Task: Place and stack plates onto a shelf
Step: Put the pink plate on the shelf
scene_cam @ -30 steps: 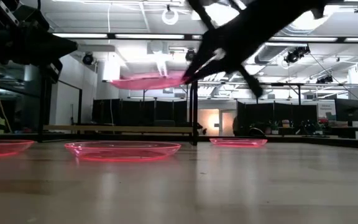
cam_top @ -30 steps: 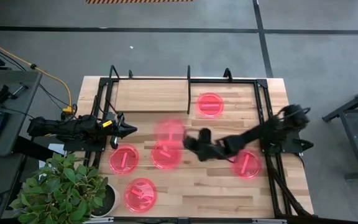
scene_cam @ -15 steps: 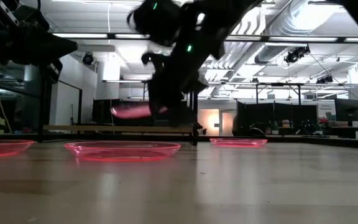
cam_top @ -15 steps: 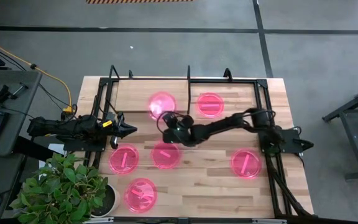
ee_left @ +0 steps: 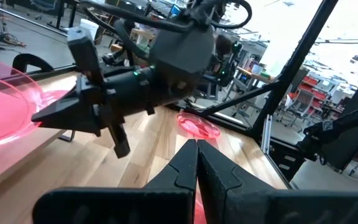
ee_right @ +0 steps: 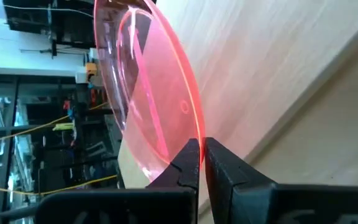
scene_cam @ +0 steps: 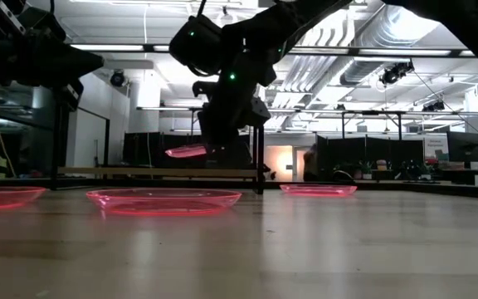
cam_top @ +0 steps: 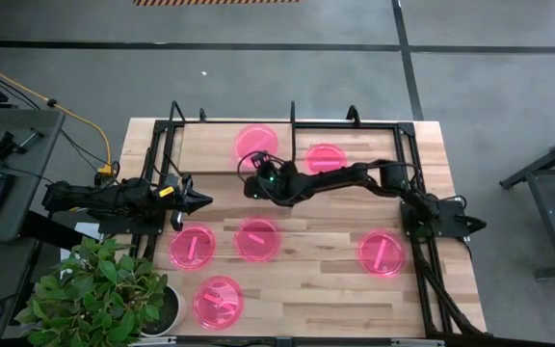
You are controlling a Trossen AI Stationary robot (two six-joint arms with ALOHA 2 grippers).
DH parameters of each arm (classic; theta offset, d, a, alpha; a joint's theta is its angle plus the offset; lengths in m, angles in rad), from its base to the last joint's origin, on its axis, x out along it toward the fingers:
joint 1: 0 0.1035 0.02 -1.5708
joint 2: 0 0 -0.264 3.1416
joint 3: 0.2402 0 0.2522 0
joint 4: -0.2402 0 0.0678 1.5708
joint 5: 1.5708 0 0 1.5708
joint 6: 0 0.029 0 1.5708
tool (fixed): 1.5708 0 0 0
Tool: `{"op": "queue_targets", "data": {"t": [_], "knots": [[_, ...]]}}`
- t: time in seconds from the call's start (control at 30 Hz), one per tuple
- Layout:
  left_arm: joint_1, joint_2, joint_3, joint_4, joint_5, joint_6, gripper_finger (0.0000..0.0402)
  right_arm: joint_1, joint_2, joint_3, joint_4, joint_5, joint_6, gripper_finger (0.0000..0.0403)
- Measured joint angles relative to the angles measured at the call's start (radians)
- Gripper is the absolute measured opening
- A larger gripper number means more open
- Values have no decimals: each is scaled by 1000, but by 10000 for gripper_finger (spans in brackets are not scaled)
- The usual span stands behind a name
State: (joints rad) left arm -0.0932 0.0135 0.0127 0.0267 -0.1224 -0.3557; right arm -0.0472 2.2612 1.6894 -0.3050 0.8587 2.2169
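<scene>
On the butcher-block tabletop (cam_top: 335, 289), nearest the front edge, one pink plate (cam_top: 219, 301) lies alone beside a potted plant (cam_top: 94, 289). Behind it, three more plates lie flat in a loose row: one at left (cam_top: 192, 246), one at centre (cam_top: 257, 239), one well apart at right (cam_top: 382, 253). At the table's left edge the left gripper (cam_top: 200, 200) waits above the wood, its fingers pressed together and holding nothing. Past the row, the right arm reaches across the table to the shelf (cam_top: 210, 152), where the right gripper (cam_top: 251, 177) pinches the near rim of a plate (cam_top: 254, 141); its fingers (ee_right: 191, 163) close on the plate's edge, and in the low view the plate (scene_cam: 186, 150) hangs just above the shelf board. On the tabletop to the right of the shelf, another plate (cam_top: 325, 158) lies flat. Office partitions and ceiling lights fill the room beyond the table.
</scene>
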Motion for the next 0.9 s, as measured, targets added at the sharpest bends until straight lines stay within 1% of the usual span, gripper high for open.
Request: {"op": "queue_targets", "data": {"t": [0.23,0.37,0.67,0.9], "knots": [[0,0,0,0,0,0,1,-22,0,-1,-26,-71,8,0],[0,0,0,0,0,0,1,-26,0,-1,-56,-73,8,0],[0,0,0,0,0,0,1,-29,0,-2,-65,-69,3,1],[0,0,0,0,0,0,1,-42,0,-2,-65,-104,0,1]]}}
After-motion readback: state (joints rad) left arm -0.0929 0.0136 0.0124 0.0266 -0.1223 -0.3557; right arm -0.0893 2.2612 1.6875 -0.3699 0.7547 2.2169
